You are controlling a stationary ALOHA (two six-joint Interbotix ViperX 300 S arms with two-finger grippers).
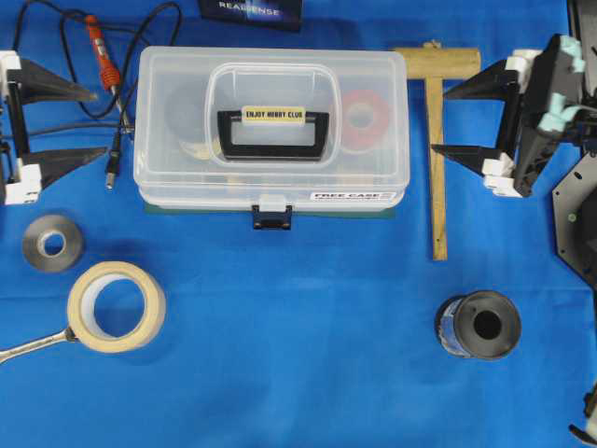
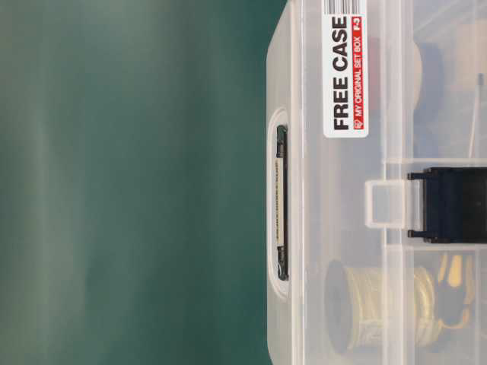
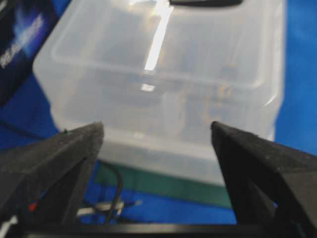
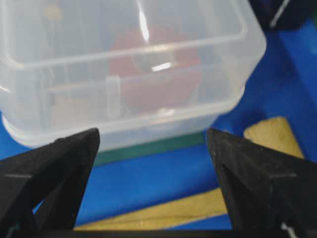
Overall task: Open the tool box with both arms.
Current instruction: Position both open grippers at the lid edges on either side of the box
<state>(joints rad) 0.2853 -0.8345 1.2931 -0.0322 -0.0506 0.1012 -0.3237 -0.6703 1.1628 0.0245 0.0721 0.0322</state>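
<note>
**Closed tool box waited between two open grippers**

The tool box (image 1: 270,131) sat at about 12 o'clock of the blue cloth (image 1: 298,373) in the overhead view, lid down, its dark blue latch (image 1: 271,217) at the box's 6 o'clock edge and apparently fastened. The left gripper (image 1: 70,121) stood at 9 o'clock of the box, apart from it, jaws spread wide and holding nothing. The right gripper (image 1: 452,121) stood at 3 o'clock, also wide open and empty, with a wooden T-shaped mallet (image 1: 437,140) lying between it and the box.

The case was clear, glossy, thin-walled plastic with rounded corners, over a green base (image 4: 148,148); a black handle (image 1: 273,135) with a cream label lay flat in a recess on the lid. A red ring (image 4: 156,69) showed through the wall, along with spooled cord (image 2: 380,304).

Judging by that, the box would probably be light enough to slide on the cloth, stiff but slightly flexing, and slick to pinch. The sensible hold looked to be one gripper pressing or bracing the lid or end wall while the other flicked the latch tab, then lifted at the lid's front lip.
</note>
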